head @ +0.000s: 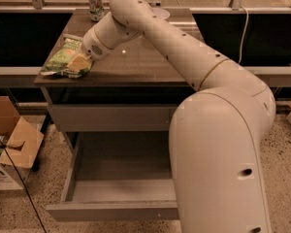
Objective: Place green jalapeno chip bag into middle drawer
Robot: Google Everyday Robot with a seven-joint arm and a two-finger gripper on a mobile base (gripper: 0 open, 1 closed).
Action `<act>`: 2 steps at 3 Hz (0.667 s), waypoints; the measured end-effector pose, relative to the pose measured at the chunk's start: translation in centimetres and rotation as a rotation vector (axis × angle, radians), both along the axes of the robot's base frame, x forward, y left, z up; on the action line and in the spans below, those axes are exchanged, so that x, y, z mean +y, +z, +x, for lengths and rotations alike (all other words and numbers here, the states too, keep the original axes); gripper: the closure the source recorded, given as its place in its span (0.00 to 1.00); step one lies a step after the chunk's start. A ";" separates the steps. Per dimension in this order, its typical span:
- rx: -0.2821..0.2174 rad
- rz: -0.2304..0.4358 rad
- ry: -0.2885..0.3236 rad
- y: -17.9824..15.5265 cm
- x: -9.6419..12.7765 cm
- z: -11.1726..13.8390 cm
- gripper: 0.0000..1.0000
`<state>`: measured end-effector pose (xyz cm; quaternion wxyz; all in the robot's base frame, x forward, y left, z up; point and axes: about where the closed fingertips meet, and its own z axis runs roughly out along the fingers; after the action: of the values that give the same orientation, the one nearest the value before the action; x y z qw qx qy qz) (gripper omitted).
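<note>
The green jalapeno chip bag (58, 61) lies on the brown tabletop at its front left corner. My gripper (78, 62) is down on the bag's right end and touches it, with the arm reaching in from the right. The middle drawer (87, 191) is pulled open below the table; its grey floor shows bare. The arm's large elbow hides the drawer's right part.
A drinks can (94, 5) stands at the table's back left. A white bowl (160, 14) sits at the back behind the arm. The closed top drawer front (111, 117) is above the open one. Cardboard boxes (12, 147) stand on the floor at left.
</note>
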<state>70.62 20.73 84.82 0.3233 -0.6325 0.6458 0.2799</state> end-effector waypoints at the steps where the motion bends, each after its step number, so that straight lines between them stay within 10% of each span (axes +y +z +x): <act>1: 0.006 -0.003 -0.003 -0.3 -0.2 -0.3 0.96; 2: -0.011 0.003 -0.010 0.4 -0.9 -0.5 1.00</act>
<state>70.12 19.85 85.23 0.3293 -0.6302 0.6468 0.2758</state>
